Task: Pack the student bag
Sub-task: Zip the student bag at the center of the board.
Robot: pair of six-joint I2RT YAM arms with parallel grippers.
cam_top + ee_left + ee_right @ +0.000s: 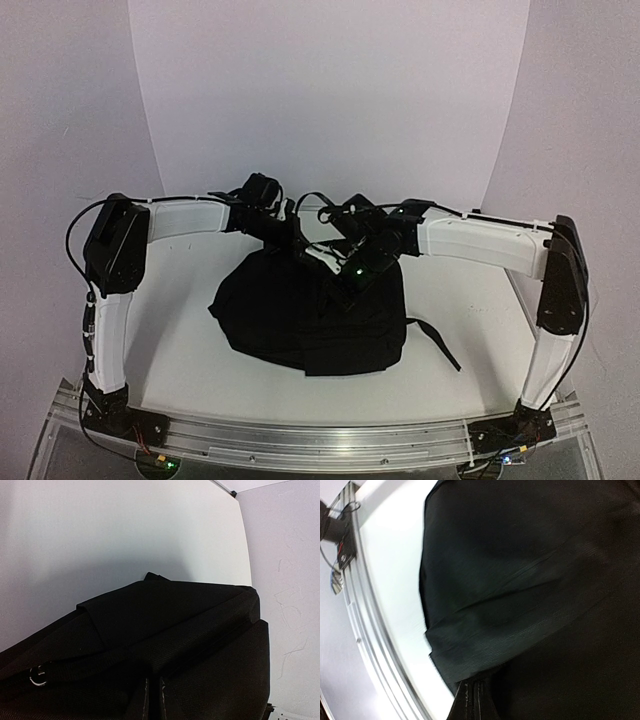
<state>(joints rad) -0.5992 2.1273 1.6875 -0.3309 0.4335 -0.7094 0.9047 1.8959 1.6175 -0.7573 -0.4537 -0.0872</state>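
Observation:
The student bag (300, 330) is a large black fabric backpack lying flat in the middle of the white table. It fills the lower part of the left wrist view (175, 615) and most of the right wrist view (520, 555). My left gripper (302, 248) is at the bag's far edge; its jaws (153, 685) are nearly together, pinching a ridge of the black fabric. My right gripper (343, 290) is just right of it over the bag's top; its jaws (471, 686) are shut on a ribbed black band of the bag. The bag's opening and inside are hidden.
A black strap (440, 345) trails from the bag toward the right front. A small metal ring (37, 676) sits on the bag's left side. The aluminium rail (320, 435) runs along the near table edge and also shows in the right wrist view (360, 630). White backdrop walls curve behind.

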